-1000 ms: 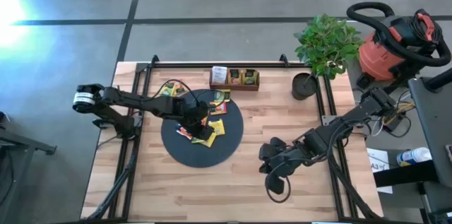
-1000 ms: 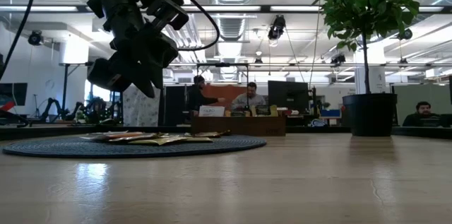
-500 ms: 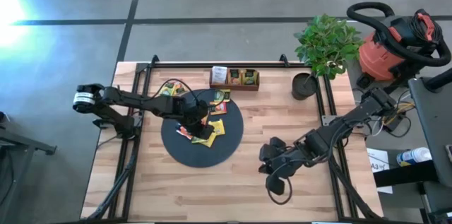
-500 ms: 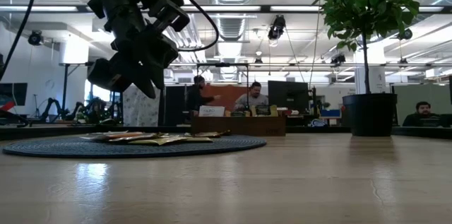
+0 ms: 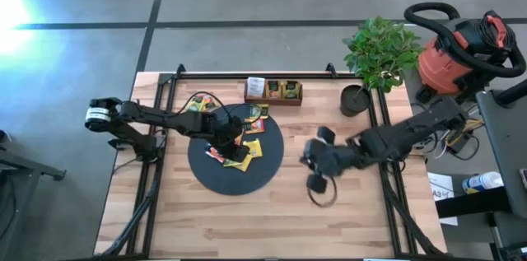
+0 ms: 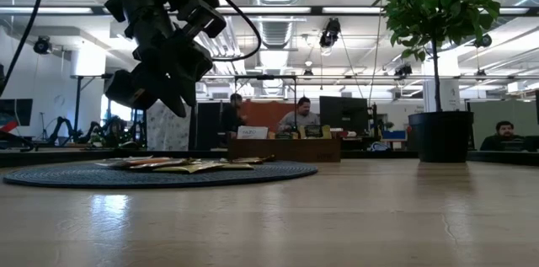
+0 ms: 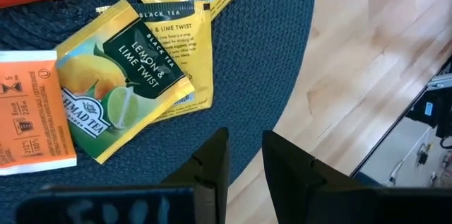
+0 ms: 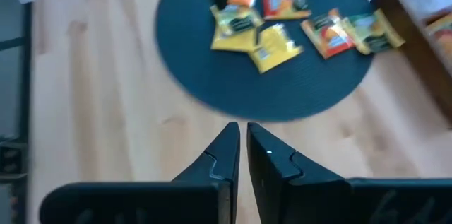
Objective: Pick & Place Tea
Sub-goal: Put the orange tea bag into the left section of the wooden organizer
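Tea packets (image 5: 244, 133) lie scattered on the black disc (image 5: 263, 174), which sits on the wooden counter (image 5: 214, 220) left of centre, nearer the far edge than the near one. Most packets cluster on the disc's far and middle part; a few more (image 5: 198, 104) lie just off it toward the far-left corner. In the left wrist view a lemon-and-lime packet (image 7: 123, 83) overlaps a yellow one (image 7: 191, 54), with an orange packet (image 7: 32, 125) just beside them.

Left hand (image 5: 234, 156) hangs over the middle of the disc, above the packets and not touching them (the low view shows it (image 6: 160, 82) clear of the mat). Its fingers (image 7: 212, 164) stand narrowly apart with nothing between them.

Right hand (image 5: 317, 180) is over bare counter just right of the disc, about midway between the far and near edges. Its fingers (image 8: 229, 150) are pressed almost together, holding nothing; the disc and its packets show ahead of them.

Wooden compartment tray (image 5: 273, 90) sits at the far edge, centre, with packets standing in it. Potted plant (image 5: 379, 55) is at the far-right corner. A red shop vacuum (image 5: 461, 55) stands off the counter beyond the right edge. People sit at desks in the room behind (image 6: 295, 120).
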Controlling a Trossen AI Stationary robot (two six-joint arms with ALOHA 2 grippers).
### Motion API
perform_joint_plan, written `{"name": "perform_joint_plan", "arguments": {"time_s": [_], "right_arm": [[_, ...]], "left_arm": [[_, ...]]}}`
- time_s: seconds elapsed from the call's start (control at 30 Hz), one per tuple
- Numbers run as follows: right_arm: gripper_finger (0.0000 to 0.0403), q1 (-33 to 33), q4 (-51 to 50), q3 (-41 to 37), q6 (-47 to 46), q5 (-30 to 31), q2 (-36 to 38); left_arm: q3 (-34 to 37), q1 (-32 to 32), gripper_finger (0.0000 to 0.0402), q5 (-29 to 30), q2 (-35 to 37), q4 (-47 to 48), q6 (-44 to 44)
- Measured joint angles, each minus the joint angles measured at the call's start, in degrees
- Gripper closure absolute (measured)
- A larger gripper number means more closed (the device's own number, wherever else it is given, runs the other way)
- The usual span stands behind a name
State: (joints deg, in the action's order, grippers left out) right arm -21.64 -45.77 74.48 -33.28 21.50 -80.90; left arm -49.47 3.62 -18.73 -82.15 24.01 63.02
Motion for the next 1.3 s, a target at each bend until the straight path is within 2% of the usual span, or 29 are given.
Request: {"name": "perform_joint_plan", "arguments": {"time_s": [0.1,0.2,0.27,0.37,0.5,0.57,0.7,0.8,0.9,1.07,1.3], "right_arm": [[0.0374,6.89,3.03,0.0,5.21,-4.56,-0.13],[0.0374,14.24,6.26,0.0,8.5,-14.24,-0.24],[0.0374,18.69,7.94,0.0,10.25,-18.44,-0.26],[0.0374,24.68,8.63,0.0,11.04,-20.53,-0.24],[0.0374,31.34,8.89,0.0,10.96,-20.76,-0.66],[0.0374,34.01,9.14,0.0,9.41,-22.86,-1.37],[0.0374,36.78,13.59,0.0,4.89,-27.93,-3.88],[0.0373,37.63,18.37,0.03,2.21,-29.11,-6.55],[0.0372,38.39,19.05,1.27,0.04,-29.11,-9.47],[0.0348,39.02,18.83,3.98,-0.35,-29.05,-13.82],[0.0271,38.84,18.64,7.56,-0.83,-29.08,-19.29]], "left_arm": [[0.0,0.0,0.0321,1.56,0.0,-0.16,-0.34],[-0.04,-0.04,0.0321,7.31,-0.01,-4.17,-3.6],[-0.22,-0.04,0.0321,11.04,0.37,-9.69,-6.48],[-0.67,0.75,0.0321,15.27,0.95,-18.09,-10.83],[-2.43,4.08,0.0321,14.68,1.65,-21.23,-18.33],[-3.71,7.34,0.0321,12.52,1.97,-18.79,-21.55],[-6.11,16.01,0.0321,4.32,2.55,-8.57,-27.85],[-7.21,22.36,0.0321,2.61,3.33,-2.13,-33.26],[-7.21,26.79,0.0321,1.32,3.9,0.34,-36.5],[-6.22,29.82,0.0321,-0.47,4.04,7.16,-41.76],[-3.78,29.53,0.0321,0.22,4.11,17.92,-48.06]]}}
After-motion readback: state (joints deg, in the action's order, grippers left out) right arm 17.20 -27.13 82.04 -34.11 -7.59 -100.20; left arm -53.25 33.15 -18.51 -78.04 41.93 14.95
